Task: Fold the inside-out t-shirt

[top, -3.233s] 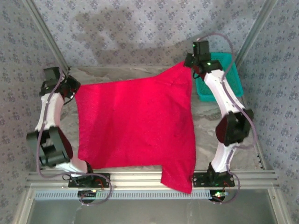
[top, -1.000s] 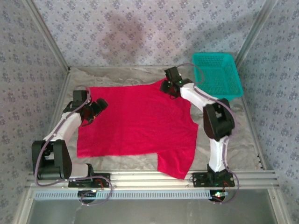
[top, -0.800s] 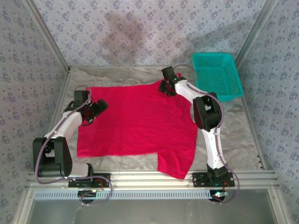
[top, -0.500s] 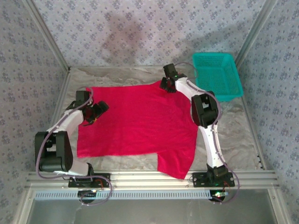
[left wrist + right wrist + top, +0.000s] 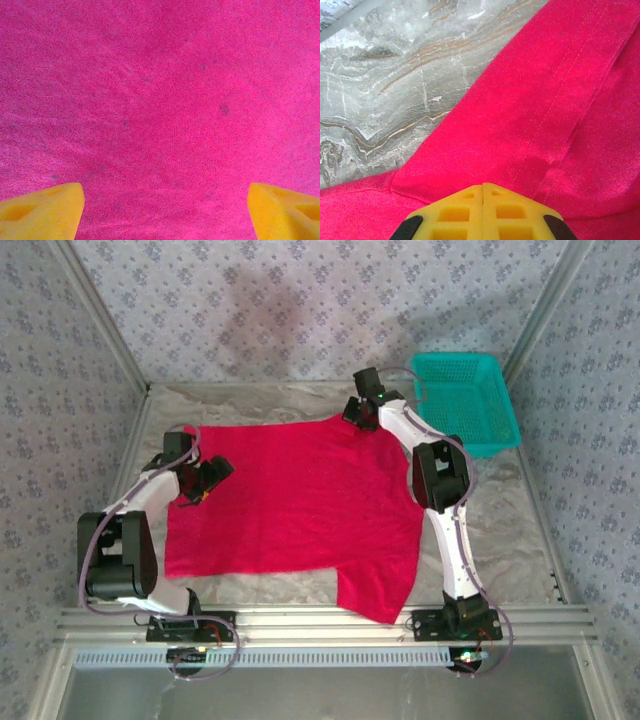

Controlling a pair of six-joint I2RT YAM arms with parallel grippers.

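- Two claws are mine. My left claw (image 5: pixel 205 480) stands with its yellow pads (image 5: pixel 42 207) wide apart, over the red cloth at the left side of the top view.
- My right claw (image 5: pixel 357 415) has its pads pressed together at the shirt's edge in the upper middle of the frame. I cannot tell if cloth is between them.
- The inside-out t-shirt (image 5: pixel 290 500) lies spread almost flat on the marble table (image 5: pixel 500 510), in the centre of the frame. One sleeve reaches toward the lower edge, and the teal basket (image 5: pixel 465 400) stands apart at the upper right.
- I judge that the step is to take the shirt's upper part on both sides for a first fold.
- To do it well, my left claw should close at the edge and not on the middle of the cloth. Both claws should then rise together and level, so the cloth does not twist.
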